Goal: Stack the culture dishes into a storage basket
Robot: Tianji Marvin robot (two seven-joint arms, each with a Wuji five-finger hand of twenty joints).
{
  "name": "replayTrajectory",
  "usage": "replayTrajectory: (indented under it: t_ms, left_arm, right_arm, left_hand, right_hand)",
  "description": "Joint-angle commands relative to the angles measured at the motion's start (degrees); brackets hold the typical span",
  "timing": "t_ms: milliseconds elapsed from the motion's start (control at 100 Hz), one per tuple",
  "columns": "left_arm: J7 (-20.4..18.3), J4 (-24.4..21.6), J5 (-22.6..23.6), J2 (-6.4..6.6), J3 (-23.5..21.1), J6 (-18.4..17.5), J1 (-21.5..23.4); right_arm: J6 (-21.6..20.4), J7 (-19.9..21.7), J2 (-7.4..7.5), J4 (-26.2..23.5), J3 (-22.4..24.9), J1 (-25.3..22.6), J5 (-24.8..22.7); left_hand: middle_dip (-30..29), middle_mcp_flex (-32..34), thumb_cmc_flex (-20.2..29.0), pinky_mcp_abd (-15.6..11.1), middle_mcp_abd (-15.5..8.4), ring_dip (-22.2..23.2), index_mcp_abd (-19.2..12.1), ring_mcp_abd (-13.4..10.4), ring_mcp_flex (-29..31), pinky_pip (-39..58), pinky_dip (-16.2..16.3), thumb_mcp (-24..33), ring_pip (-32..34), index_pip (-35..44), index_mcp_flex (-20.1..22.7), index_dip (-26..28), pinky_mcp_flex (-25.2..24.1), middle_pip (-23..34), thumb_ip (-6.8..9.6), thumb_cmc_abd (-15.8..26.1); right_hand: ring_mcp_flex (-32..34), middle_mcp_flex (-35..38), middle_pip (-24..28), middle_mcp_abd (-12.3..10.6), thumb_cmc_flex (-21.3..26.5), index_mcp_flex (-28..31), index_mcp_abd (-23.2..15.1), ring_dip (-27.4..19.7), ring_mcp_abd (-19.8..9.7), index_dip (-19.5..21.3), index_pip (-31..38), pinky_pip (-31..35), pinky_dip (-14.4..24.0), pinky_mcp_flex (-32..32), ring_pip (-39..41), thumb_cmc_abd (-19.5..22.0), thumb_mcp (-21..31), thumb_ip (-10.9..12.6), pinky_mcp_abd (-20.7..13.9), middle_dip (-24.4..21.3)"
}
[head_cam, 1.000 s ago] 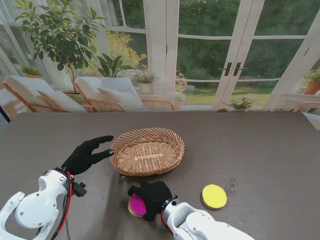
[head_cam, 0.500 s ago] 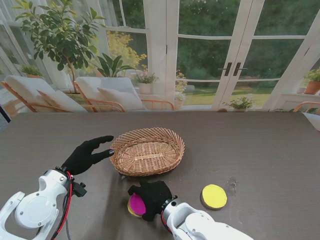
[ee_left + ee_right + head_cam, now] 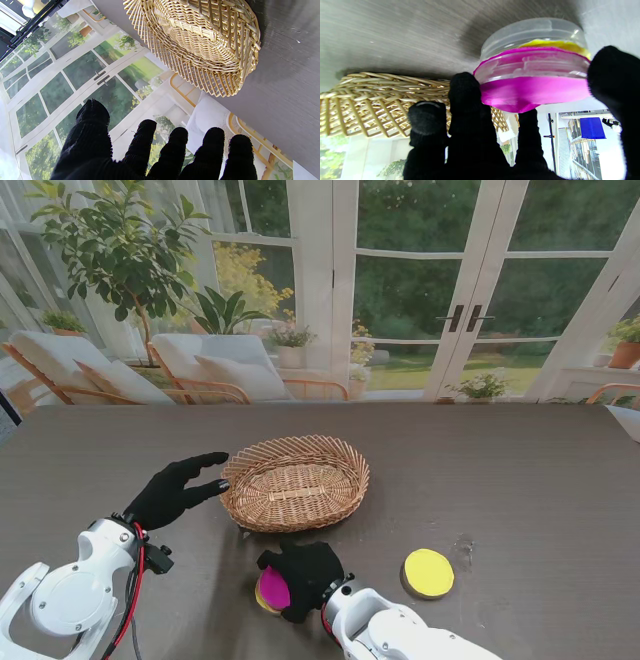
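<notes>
Basket (image 3: 294, 480) sits between magenta dish (image 3: 271, 589) and chairs (image 3: 210, 367).

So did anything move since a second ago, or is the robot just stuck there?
Almost nothing moved. The right hand stays wrapped around the pink dish, which sits on a yellow one in the right wrist view, and its arm barely moved. The left hand keeps hovering open beside the basket. The basket and the other yellow dish stayed put.
</notes>
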Motion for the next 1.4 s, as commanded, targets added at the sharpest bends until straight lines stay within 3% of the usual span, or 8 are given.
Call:
replayTrajectory:
  t_ms: [0, 520, 750, 880, 1170, 1310, 1390]
  left_arm:
    - [-1.27, -0.03, -0.25, 0.01, -0.03, 0.20, 0.12]
    - [-1.89, 0.14, -0.49, 0.12, 0.07, 0.40, -0.13]
    - [-2.08, 0.18, -0.54, 0.15, 0.16, 0.57, -0.22]
    - [-2.05, 0.21, -0.49, 0.14, 0.13, 0.58, -0.22]
    - [-1.92, 0.29, -0.36, 0.13, 0.05, 0.35, -0.20]
    - [-1.95, 0.34, -0.42, 0.14, 0.04, 0.30, -0.20]
    - [-2.00, 0.35, -0.44, 0.15, 0.05, 0.32, -0.21]
  right_arm:
    - [0.26, 0.93, -0.13, -0.49, -0.16, -0.36, -0.40]
    - [0.46, 0.00, -0.32, -0.01, -0.49, -0.43, -0.28]
    - [0.66, -0.10, -0.35, -0.16, -0.27, -0.73, -0.24]
    - [0.93, -0.32, -0.31, -1.25, 1.05, -1.97, -0.32]
    - [0.85, 0.72, 0.47, -5.84, 6.39, -6.39, -2.28]
    - [0.55, 0.57, 0.71, -7.78, 9.42, -8.77, -3.38]
    - [0.39, 0.15, 0.77, -9.09, 11.51, -10.49, -3.91]
  left_hand:
    - [-0.46, -0.81, 1.88, 0.47, 0.19, 0.43, 0.12, 0.67, -0.16, -1.65, 0.64, -1.29, -0.73, -0.81, 0.16, -0.29, -0.38, -0.80, 1.54, 2.87]
    - [-0.45, -0.74, 1.89, 0.52, 0.30, 0.44, 0.28, 0.79, -0.12, -1.66, 0.64, -1.29, -0.70, -0.73, 0.41, -0.26, -0.38, -0.78, 1.52, 3.09]
    - [-0.44, -0.72, 1.91, 0.49, 0.24, 0.46, 0.22, 0.84, -0.06, -1.64, 0.63, -1.34, -0.67, -0.75, 0.42, -0.27, -0.34, -0.77, 1.50, 3.19]
    - [-0.43, -0.65, 1.99, 0.47, 0.28, 0.47, 0.25, 0.72, -0.05, -1.63, 0.64, -1.32, -0.67, -0.79, 0.32, -0.29, -0.33, -0.76, 1.50, 3.21]
    - [-0.42, -0.61, 1.97, 0.53, 0.24, 0.47, 0.21, 0.74, -0.03, -1.60, 0.66, -1.36, -0.66, -0.78, 0.33, -0.28, -0.28, -0.75, 1.48, 3.29]
    - [-0.41, -0.55, 2.04, 0.51, 0.27, 0.48, 0.22, 0.77, 0.01, -1.61, 0.66, -1.34, -0.64, -0.75, 0.42, -0.27, -0.29, -0.74, 1.49, 3.33]
    - [-0.39, -0.35, 2.02, 0.50, 0.40, 0.49, 0.29, 0.71, 0.06, -1.62, 0.65, -1.34, -0.63, -0.72, 0.52, -0.26, -0.32, -0.68, 1.49, 3.46]
  right_hand:
    - [-1.49, -2.36, 0.89, -0.69, -1.36, -1.66, -0.77, 0.07, 1.00, 1.42, 3.47, 0.12, -0.93, -4.87, -0.24, 1.74, -2.05, 1.00, -1.42, 0.31]
    - [-3.44, -4.79, 0.52, -0.63, -4.47, -3.84, -0.49, -0.10, 2.43, 0.19, 1.56, -1.77, -1.21, -6.21, -3.42, 3.12, -2.95, 0.22, -0.26, -0.29]
    - [-5.63, -5.66, -0.07, -0.74, -4.99, -4.22, -0.37, -1.06, 4.89, -0.34, 1.37, -6.01, -2.14, -8.54, -8.73, 3.76, -3.04, 0.01, 2.42, -1.12]
    - [-7.97, -5.97, -0.94, -0.97, -5.40, -4.45, -0.13, -2.71, 7.70, -0.82, 1.09, -9.86, -2.96, -10.38, -16.14, 8.06, -5.60, 0.52, 4.58, -2.14]
    - [-10.99, -5.91, -2.45, -2.39, -4.45, -4.34, 2.10, -4.63, 10.29, -0.82, 0.95, -14.57, -4.09, -13.40, -24.26, 20.25, -14.74, 2.67, 6.66, -3.38]
    - [-14.41, -5.44, -4.50, -3.73, -3.07, -4.62, 3.24, -10.39, 11.66, -1.14, 0.82, -24.23, -9.29, -18.12, -35.72, 26.43, -20.57, 4.25, 9.89, -5.41]
    - [-15.73, -4.75, -5.92, -3.95, -2.98, -4.17, 3.57, -14.73, 12.86, -1.74, 0.34, -32.32, -15.00, -21.31, -43.32, 29.95, -22.96, 5.25, 11.76, -6.85]
